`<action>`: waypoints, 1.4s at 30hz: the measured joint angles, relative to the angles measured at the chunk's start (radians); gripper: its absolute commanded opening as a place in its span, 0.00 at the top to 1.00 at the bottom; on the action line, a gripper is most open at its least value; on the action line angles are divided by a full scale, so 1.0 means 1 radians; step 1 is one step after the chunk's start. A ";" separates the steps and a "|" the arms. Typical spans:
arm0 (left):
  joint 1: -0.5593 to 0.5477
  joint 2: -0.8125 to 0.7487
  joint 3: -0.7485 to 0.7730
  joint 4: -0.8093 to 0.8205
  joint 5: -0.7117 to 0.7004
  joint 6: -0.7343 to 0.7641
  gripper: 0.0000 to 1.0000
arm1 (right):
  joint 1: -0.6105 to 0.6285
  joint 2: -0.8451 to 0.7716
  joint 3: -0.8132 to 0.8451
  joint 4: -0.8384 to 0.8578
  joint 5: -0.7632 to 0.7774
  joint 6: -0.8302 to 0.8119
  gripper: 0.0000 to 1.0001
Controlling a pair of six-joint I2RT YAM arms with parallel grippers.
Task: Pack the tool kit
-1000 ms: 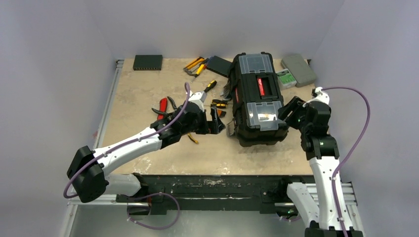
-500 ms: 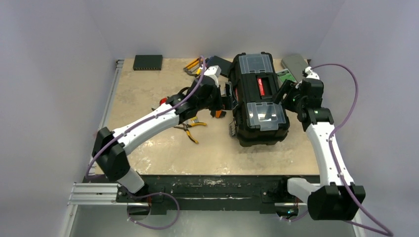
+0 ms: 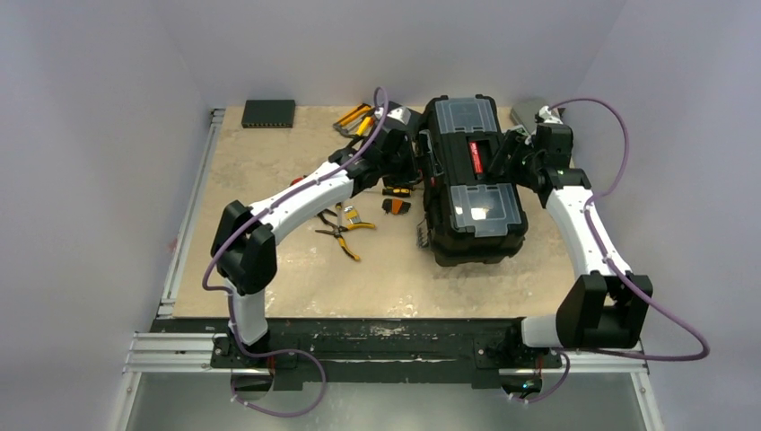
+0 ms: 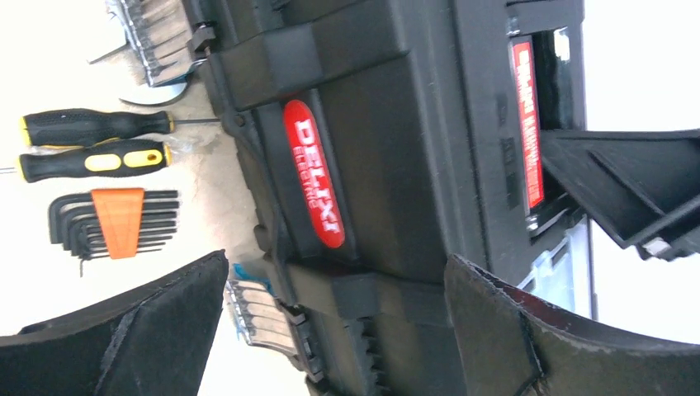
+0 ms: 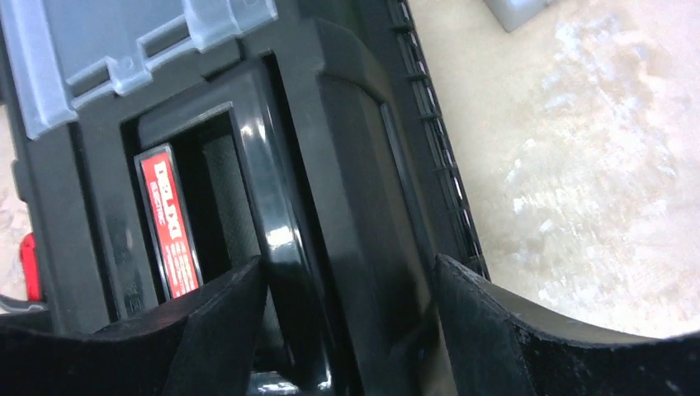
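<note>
Toolbox [image 3: 471, 193] sits centre-right on table [image 3: 260, 171], long axis running near-to-far w/ its handle [image 3: 475, 158] along it, flanked mid-length by both claws: L claw [image 3: 411, 166] spread wide at the left wall, R claw [image 3: 508, 158] spread over the right lid edge (neither pinching anything), R nearer the handle.

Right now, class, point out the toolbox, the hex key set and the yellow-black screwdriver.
toolbox [image 3: 485, 206]: top external view, near clear lid.
hex key set [image 4: 117, 221]: left wrist view, orange holder.
yellow-black screwdriver [image 4: 99, 158]: left wrist view, handle.
</note>
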 measured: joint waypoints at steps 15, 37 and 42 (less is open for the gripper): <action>0.048 -0.033 -0.076 0.090 0.095 -0.040 0.01 | -0.131 0.072 -0.056 0.175 -0.284 0.020 0.92; 0.083 -0.108 -0.389 0.297 0.201 -0.108 0.25 | -0.281 0.138 -0.211 0.561 -0.656 0.260 0.95; 0.092 -0.108 -0.394 0.407 0.293 -0.158 0.27 | -0.291 0.161 -0.225 0.635 -0.695 0.313 0.96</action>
